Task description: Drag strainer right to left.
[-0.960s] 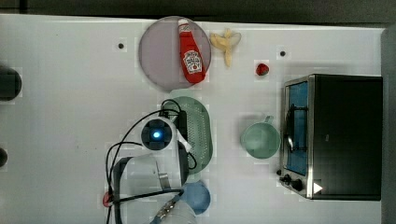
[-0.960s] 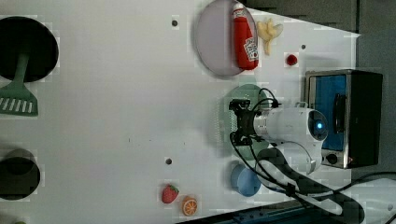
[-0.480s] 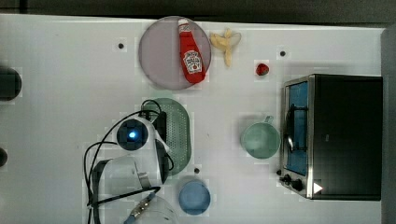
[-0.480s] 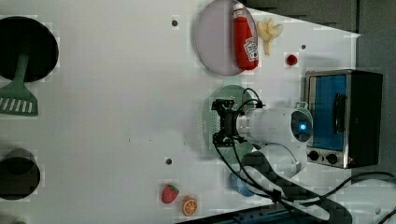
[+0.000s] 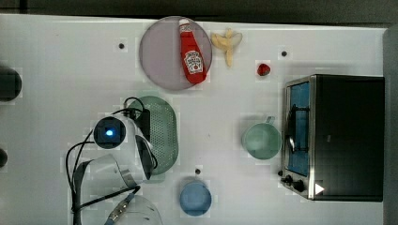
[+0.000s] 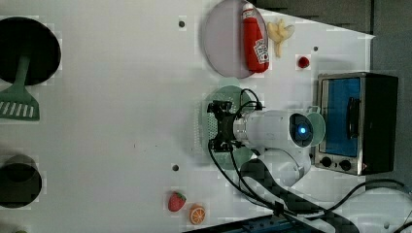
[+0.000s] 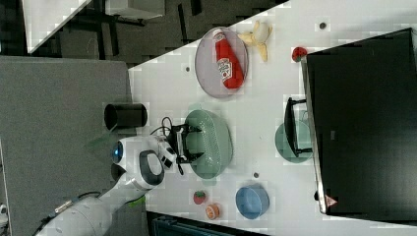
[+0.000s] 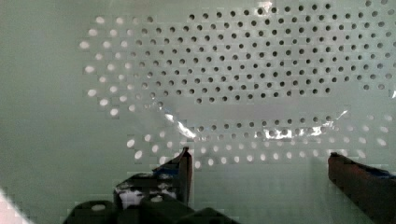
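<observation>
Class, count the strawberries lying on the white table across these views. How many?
2: one strawberry between the banana and the toaster oven; another beside the orange slice. Others may be hidden.
</observation>
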Motion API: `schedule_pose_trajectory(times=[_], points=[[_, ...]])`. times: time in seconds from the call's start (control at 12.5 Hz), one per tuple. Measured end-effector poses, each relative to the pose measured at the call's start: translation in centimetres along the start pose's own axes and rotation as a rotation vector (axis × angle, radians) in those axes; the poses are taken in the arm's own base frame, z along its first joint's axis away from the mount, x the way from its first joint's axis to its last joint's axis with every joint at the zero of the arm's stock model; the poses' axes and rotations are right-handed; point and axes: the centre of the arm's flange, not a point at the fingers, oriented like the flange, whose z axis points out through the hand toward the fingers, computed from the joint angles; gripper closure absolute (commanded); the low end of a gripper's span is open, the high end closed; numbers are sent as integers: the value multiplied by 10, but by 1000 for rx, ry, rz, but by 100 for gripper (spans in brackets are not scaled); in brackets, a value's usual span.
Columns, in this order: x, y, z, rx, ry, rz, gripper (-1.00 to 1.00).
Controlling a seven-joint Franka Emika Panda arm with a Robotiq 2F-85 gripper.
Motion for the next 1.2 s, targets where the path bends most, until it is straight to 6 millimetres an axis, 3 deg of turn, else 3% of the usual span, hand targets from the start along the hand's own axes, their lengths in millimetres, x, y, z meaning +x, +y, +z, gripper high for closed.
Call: schedule_pose_trajectory(times=[0.4,0.64,0.96,1.2], points=[[-28,-11,9,-26,20,25,-100],[-57,-20,21,-27,16,66,-100],[-100,-24,28,-19,-15,110,-100],[-148,-22,25,5,-45,44,-100]])
